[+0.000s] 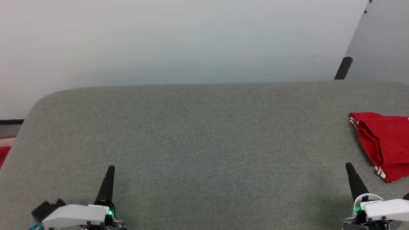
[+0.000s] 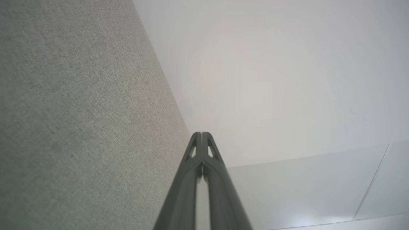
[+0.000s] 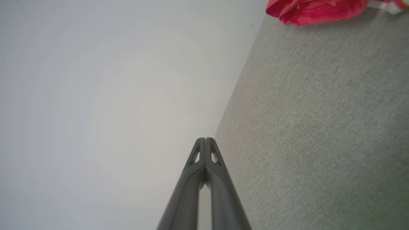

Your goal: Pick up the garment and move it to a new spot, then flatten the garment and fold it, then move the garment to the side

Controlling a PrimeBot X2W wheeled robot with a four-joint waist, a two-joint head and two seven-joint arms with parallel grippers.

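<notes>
Grey woven fabric covers the broad worktop (image 1: 204,143) seen from the head camera, its far edge rounded at the left corner against a pale wall (image 1: 191,41). The garment (image 1: 386,143), a red shirt with red-and-white striped trim at two of its corners, lies bunched on the worktop's right side and is cut off by the picture's right border. The left pincer (image 1: 111,168) rises at the lower left and the right pincer (image 1: 349,166) at the lower right, each showing as a single dark point above a white wrist housing with a green light. The right pincer stands near the garment's near corner without touching it; the left is well apart from it. A dark post (image 1: 343,67) leans behind the worktop's far right edge beside a grey panel (image 1: 383,38), and a red patch (image 1: 2,156) shows past the worktop's left edge.

From the left wrist, the left pincer (image 2: 202,134) has its two fingers pressed together at the tips, holding nothing, with the grey worktop (image 2: 80,111) to one side and the pale wall (image 2: 271,80) beyond.

From the right wrist, the right pincer (image 3: 205,139) is likewise closed tip to tip and empty. The garment (image 3: 313,11) sits at the top of this view, on the worktop (image 3: 319,127) well ahead of the fingers.
</notes>
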